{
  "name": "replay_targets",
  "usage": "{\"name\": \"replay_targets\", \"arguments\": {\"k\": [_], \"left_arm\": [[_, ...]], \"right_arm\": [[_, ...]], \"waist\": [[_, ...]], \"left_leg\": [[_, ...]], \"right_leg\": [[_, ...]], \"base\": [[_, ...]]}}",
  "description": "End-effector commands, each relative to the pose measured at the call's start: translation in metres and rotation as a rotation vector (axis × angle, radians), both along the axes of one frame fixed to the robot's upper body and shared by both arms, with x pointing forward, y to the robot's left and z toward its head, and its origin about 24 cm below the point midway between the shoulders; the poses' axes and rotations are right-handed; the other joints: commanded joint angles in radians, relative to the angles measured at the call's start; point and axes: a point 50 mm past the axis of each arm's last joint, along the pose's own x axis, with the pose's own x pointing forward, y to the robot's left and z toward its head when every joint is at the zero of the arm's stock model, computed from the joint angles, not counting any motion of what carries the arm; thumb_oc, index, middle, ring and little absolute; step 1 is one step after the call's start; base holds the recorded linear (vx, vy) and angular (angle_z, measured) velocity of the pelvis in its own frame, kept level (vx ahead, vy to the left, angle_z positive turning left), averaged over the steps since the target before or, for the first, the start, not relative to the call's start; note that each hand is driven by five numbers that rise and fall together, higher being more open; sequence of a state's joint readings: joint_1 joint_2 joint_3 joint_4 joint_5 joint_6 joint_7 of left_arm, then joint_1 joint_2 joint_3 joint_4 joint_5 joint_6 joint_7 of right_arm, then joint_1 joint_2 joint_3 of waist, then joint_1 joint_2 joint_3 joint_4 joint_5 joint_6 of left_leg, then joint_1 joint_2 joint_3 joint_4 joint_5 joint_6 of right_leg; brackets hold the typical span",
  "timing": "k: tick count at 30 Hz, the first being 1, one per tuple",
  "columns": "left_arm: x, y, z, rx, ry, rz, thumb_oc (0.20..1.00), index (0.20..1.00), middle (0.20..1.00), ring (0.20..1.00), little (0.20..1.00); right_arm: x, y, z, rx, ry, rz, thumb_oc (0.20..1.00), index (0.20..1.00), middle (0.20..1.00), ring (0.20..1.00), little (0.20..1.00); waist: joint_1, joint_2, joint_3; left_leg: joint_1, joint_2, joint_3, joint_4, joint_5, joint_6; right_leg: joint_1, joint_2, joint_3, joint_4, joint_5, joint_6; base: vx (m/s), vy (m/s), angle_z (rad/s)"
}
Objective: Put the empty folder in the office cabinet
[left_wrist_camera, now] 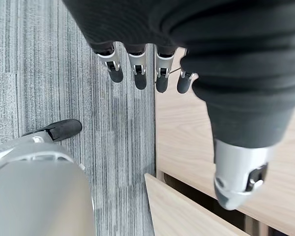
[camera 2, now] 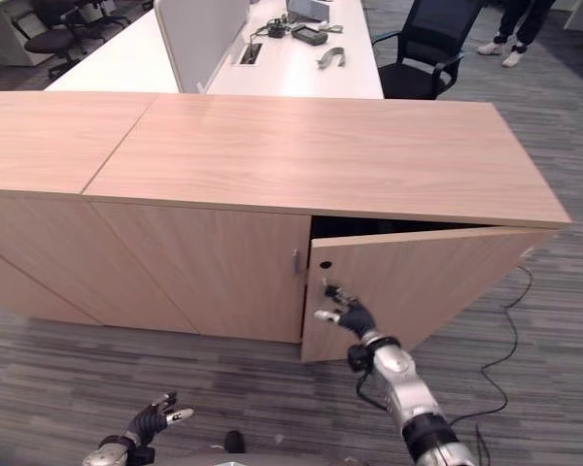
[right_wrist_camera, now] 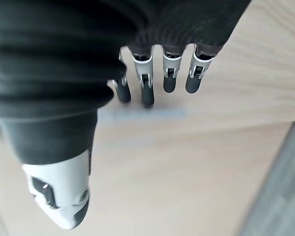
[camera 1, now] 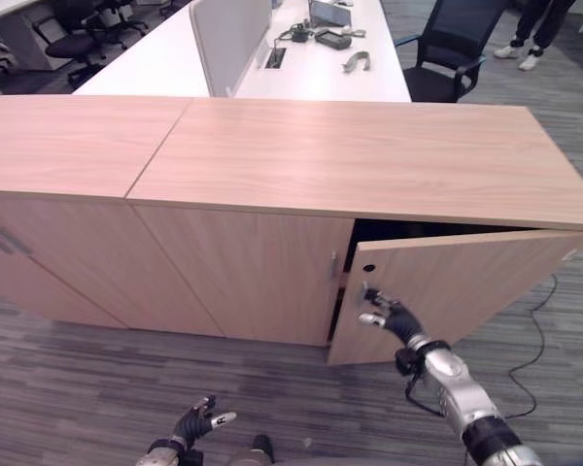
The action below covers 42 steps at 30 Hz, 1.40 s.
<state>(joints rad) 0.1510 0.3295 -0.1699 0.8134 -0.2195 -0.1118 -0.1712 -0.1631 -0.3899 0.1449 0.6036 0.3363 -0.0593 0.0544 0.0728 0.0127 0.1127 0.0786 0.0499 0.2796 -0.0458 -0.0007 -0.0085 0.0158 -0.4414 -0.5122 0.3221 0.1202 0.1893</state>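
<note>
The light wooden office cabinet [camera 1: 369, 155] stands in front of me. Its right door [camera 1: 466, 282] is swung partly out, with a dark gap above and behind it. My right hand [camera 1: 394, 318] is raised at the door's front face, close to its free edge, with fingers straight and open. The right wrist view shows those fingers [right_wrist_camera: 157, 78] spread just off the door's wood [right_wrist_camera: 187, 147], holding nothing. Low over the carpet, my left hand [camera 1: 194, 424] hangs open and empty; in its wrist view the fingers [left_wrist_camera: 137, 73] point at the carpet beside the cabinet base.
A second cabinet [camera 1: 68, 146] adjoins on the left, and the middle door has a small metal handle [camera 1: 333, 264]. Behind stand a white desk [camera 1: 165, 58] with small items, a black office chair [camera 1: 447, 53] and a person's legs [camera 1: 525, 39]. Grey striped carpet [camera 1: 78, 388] covers the floor.
</note>
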Motion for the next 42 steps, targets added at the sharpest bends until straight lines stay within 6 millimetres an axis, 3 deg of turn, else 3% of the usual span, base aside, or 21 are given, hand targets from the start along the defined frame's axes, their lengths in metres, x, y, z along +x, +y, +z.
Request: {"name": "replay_targets", "arguments": {"k": [1,4,5,6,11,15,20,29,34,38,39,40,41,42], "left_arm": [[0.023,0.011,0.015,0.022,-0.087,-0.051,1.0,1.0,1.0,1.0,1.0],[0.031,0.017,0.021,0.034,-0.112,-0.061,1.0,1.0,1.0,1.0,1.0],[0.031,0.017,0.021,0.034,-0.112,-0.062,1.0,1.0,1.0,1.0,1.0],[0.03,0.019,0.02,0.034,-0.101,-0.061,1.0,1.0,1.0,1.0,1.0],[0.026,0.018,0.019,0.021,-0.096,-0.057,1.0,1.0,1.0,1.0,1.0],[0.024,0.009,0.018,-0.007,-0.094,-0.086,1.0,1.0,1.0,1.0,1.0],[0.024,-0.003,0.016,-0.034,-0.086,-0.133,1.0,1.0,1.0,1.0,1.0],[0.024,-0.014,0.014,-0.057,-0.076,-0.162,1.0,1.0,1.0,1.0,1.0],[0.026,-0.018,0.013,-0.066,-0.081,-0.152,1.0,1.0,1.0,1.0,1.0],[0.027,-0.02,0.012,-0.074,-0.094,-0.086,1.0,1.0,1.0,1.0,1.0],[0.026,-0.019,0.011,-0.072,-0.091,-0.087,1.0,1.0,1.0,1.0,1.0],[0.026,-0.019,0.011,-0.071,-0.092,-0.071,1.0,1.0,1.0,1.0,1.0],[0.024,-0.02,0.009,-0.084,-0.097,-0.016,1.0,1.0,1.0,1.0,1.0],[0.026,-0.02,0.01,-0.089,-0.104,-0.002,1.0,1.0,1.0,1.0,1.0]], "right_arm": [[0.022,-0.013,0.029,0.09,-0.176,-0.147,1.0,1.0,1.0,1.0,1.0],[0.017,-0.059,0.033,0.091,-0.183,-0.349,1.0,1.0,1.0,1.0,1.0],[0.018,-0.059,0.034,0.092,-0.184,-0.349,1.0,1.0,1.0,1.0,1.0],[0.012,-0.088,0.039,0.134,-0.209,-0.491,1.0,1.0,1.0,1.0,1.0],[0.004,-0.13,0.057,0.097,-0.236,-0.608,1.0,1.0,1.0,1.0,1.0],[0.002,-0.154,0.067,0.07,-0.217,-0.675,1.0,1.0,1.0,1.0,1.0],[0.005,-0.167,0.075,0.046,-0.169,-0.689,1.0,1.0,1.0,1.0,1.0],[0.019,-0.165,0.085,-0.001,-0.134,-0.636,1.0,1.0,1.0,1.0,1.0],[0.023,-0.15,0.074,0.04,-0.132,-0.599,1.0,1.0,1.0,1.0,1.0],[0.022,-0.101,0.049,0.104,-0.177,-0.468,1.0,1.0,1.0,1.0,1.0],[0.021,-0.1,0.047,0.104,-0.173,-0.47,1.0,1.0,1.0,1.0,1.0],[0.016,-0.089,0.042,0.128,-0.189,-0.45,1.0,1.0,1.0,1.0,1.0],[-0.004,-0.067,0.024,0.148,-0.177,-0.404,1.0,1.0,1.0,1.0,1.0],[-0.013,-0.06,0.016,0.152,-0.161,-0.39,1.0,1.0,1.0,1.0,1.0]], "waist": [[0.002,-0.013,-0.01],[-0.011,-0.023,-0.016],[-0.011,-0.023,-0.018],[-0.01,-0.032,-0.039],[-0.01,-0.029,-0.069],[-0.006,-0.026,-0.076],[-0.006,-0.018,-0.077],[-0.006,0.0,-0.077],[-0.015,0.005,-0.076],[-0.042,0.01,-0.066],[-0.042,0.008,-0.068],[-0.046,0.007,-0.068],[-0.061,0.004,-0.066],[-0.068,0.005,-0.063]], "left_leg": [[0.063,0.045,-0.058,-0.029,-0.044,-0.047],[0.054,0.038,-0.112,-0.026,-0.044,-0.06],[0.049,0.037,-0.113,-0.027,-0.039,-0.06],[0.046,0.031,-0.134,-0.028,-0.04,-0.063],[0.052,0.047,-0.15,-0.033,-0.033,-0.083],[0.055,0.061,-0.16,-0.037,-0.025,-0.099],[0.059,0.08,-0.166,-0.039,-0.014,-0.113],[0.06,0.101,-0.173,-0.041,0.002,-0.127],[0.06,0.1,-0.171,-0.041,0.001,-0.127],[0.062,0.099,-0.157,-0.041,-0.004,-0.122],[0.062,0.099,-0.156,-0.041,-0.004,-0.122],[0.063,0.098,-0.153,-0.041,-0.006,-0.12],[0.064,0.095,-0.148,-0.041,-0.012,-0.115],[0.064,0.094,-0.146,-0.041,-0.015,-0.113]], "right_leg": [[-0.027,0.103,0.134,-0.051,-0.066,0.065],[0.01,0.149,0.256,-0.222,-0.103,0.055],[0.008,0.149,0.255,-0.228,-0.096,0.054],[0.038,0.161,0.268,-0.279,-0.093,0.045],[0.105,0.18,0.235,-0.367,-0.073,0.041],[0.126,0.198,0.218,-0.388,-0.082,0.031],[0.135,0.216,0.205,-0.394,-0.094,0.019],[0.149,0.235,0.19,-0.401,-0.109,0.005],[0.149,0.238,0.19,-0.401,-0.108,0.002],[0.138,0.233,0.201,-0.398,-0.1,0.004],[0.138,0.232,0.202,-0.398,-0.1,0.004],[0.135,0.231,0.204,-0.397,-0.098,0.004],[0.126,0.226,0.211,-0.393,-0.093,0.007],[0.123,0.224,0.214,-0.392,-0.09,0.007]], "base": [[0.14,-0.064,0.39],[0.1,-0.068,0.58],[0.08,-0.108,0.79],[0.11,-0.114,0.79],[0.1,-0.129,0.31],[0.03,-0.107,0.04],[0.0,-0.077,0.07],[-0.01,-0.047,0.01],[0.0,0.0,0.0],[-0.01,0.047,-0.01],[0.0,0.036,-0.07],[0.0,0.058,-0.11],[-0.01,0.078,-0.08],[-0.01,0.093,-0.02]]}}
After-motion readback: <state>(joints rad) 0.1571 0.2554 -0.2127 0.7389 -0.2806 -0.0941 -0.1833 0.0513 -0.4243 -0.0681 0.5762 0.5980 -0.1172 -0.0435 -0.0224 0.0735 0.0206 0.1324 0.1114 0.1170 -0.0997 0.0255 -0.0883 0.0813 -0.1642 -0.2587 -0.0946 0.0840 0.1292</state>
